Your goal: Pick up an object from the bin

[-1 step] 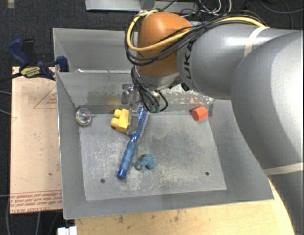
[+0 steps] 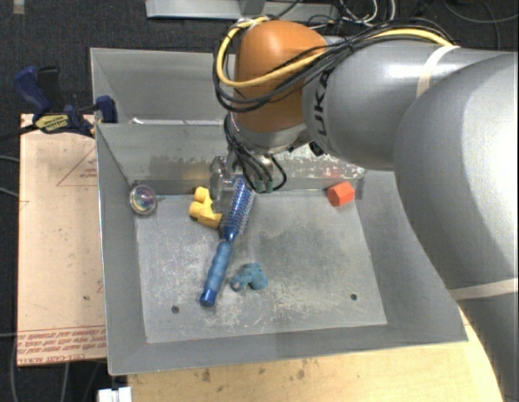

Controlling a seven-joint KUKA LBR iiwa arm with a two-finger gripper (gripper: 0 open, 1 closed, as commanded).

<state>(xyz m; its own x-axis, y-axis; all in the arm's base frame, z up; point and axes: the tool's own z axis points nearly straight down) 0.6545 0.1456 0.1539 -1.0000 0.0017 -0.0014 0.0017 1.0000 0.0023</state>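
Hovering with the claw (image 2: 233, 178) right at the bristle end of a blue hairbrush (image 2: 219, 258), toward the back of the grey bin (image 2: 310, 266), about midway across. Cannot tell whether clenched or released: tucked under the orange wrist cover (image 2: 272, 74) and too cluttered to read. Cannot tell either whether touching the bristles or just above them.

Lying diagonally, brush head up toward the back wall, handle pointing down-left into the bin's middle. Just beside, maybe touching, a yellow plastic piece (image 2: 203, 208) on the head's left. Near a small teal toy figure (image 2: 249, 278) by the handle's lower end. Well apart from a shiny ball (image 2: 143, 198) at the left wall and an orange block (image 2: 341, 194) off to the right by the back wall.

Handling, as a guess:
- Light, stiff plastic, long and end-heavy; likely to pivot or swing if taken at one tip.
- Springy bristles, poor seat for a grip; expect give and slip there.
- Smooth round handle, probably slick, prone to rolling.

Best bet: closing across the neck at the head-handle junction, square to the long axis. Second choice: mid-handle, nearer the balance point. Worth watching for dragging the yellow piece along if closing at the head.
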